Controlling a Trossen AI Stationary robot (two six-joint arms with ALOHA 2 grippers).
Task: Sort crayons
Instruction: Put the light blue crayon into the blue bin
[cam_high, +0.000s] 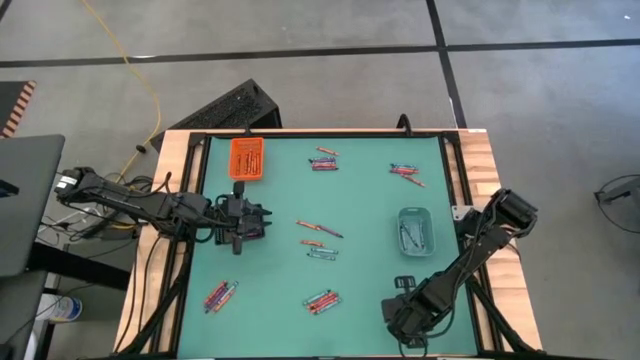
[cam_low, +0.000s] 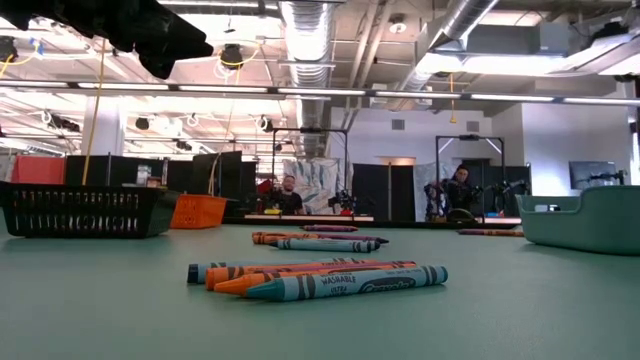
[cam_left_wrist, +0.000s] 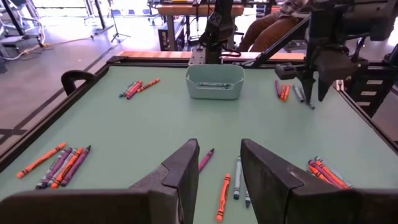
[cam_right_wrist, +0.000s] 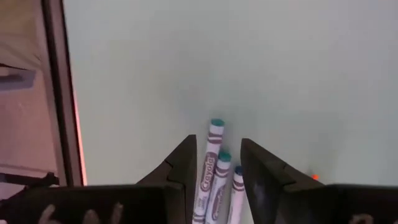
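The left gripper hovers near the mat's left edge, fingers apart and empty; crayons lie scattered across the mat. At the near edge the right gripper, jaws apart, straddles teal crayons. It looks like a pick: lower and close next.

Looked like a robotics lab or workshop: exposed ceiling ducts, strip lights, concrete floor with taped lines, other arm rigs and seated people behind the table.
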